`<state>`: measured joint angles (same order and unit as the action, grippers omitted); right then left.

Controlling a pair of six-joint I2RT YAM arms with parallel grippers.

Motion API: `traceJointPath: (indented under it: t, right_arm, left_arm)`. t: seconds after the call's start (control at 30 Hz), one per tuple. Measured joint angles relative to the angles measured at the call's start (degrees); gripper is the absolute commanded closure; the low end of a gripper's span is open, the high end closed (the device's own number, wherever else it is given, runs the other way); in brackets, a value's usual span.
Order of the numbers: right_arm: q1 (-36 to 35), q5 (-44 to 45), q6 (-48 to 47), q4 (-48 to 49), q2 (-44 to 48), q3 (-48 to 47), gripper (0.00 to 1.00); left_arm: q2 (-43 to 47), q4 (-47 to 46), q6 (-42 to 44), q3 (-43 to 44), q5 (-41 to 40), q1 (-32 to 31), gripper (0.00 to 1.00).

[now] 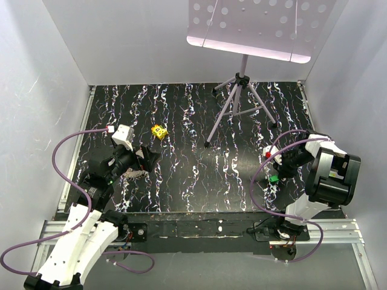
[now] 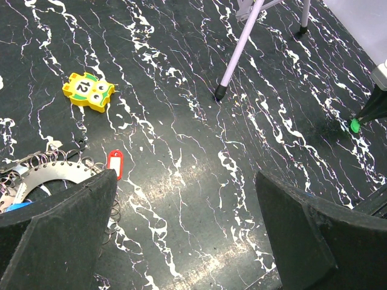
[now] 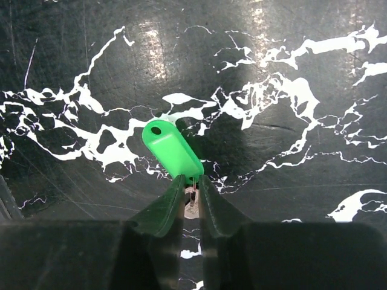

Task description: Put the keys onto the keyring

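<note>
My right gripper [image 3: 192,181] is shut on the green key [image 3: 172,150], pinching the small metal key under its green plastic head, just above the dark table. In the top view the right gripper [image 1: 276,171] holds the green key [image 1: 273,179] at the right side. The green key also shows far right in the left wrist view [image 2: 355,125]. My left gripper [image 2: 184,199] is open and empty, well above the table [image 1: 147,158]. The silvery keyring [image 2: 51,174], with small wire loops, lies by its left finger [image 2: 60,235]; it also shows in the top view [image 1: 134,173]. A red key [image 2: 114,163] lies beside the keyring.
A yellow block [image 1: 159,131] with dark spots lies behind the left gripper, also in the left wrist view [image 2: 88,91]. A grey tripod stand [image 1: 240,99] stands at the back, one leg [image 2: 239,51] reaching forward. White walls enclose the table. A bit of blue [image 2: 15,206] shows by the keyring.
</note>
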<state>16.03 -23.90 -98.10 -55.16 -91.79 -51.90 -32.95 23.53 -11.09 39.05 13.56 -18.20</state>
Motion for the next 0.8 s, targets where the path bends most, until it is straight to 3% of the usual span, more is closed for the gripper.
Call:
traceJointPath:
  t: [0.1,0.53,0.63,0.8]
  right_arm:
    - [-0.09,0.28,-0.09,-0.83,-0.20,-0.22,0.99]
    - [-1.44,-1.79,1.79,-5.18,2.40,-3.08,0.99]
    - [-5.14,-3.76,4.81,-5.42,4.79,-3.91,0.99]
    - [-18.23,-3.74,13.66,-3.98,6.14,-3.93,0.99]
  left_arm:
    - [0.00,-0.02,0.00,0.00,0.00,0.00,0.00]
    - [0.00,-0.02,0.00,0.00,0.09,0.00,0.00]
    - [0.00,-0.02,0.00,0.00,0.26,0.00,0.00]
    - [-0.15,-0.02,0.00,0.00,0.44,0.00,0.00]
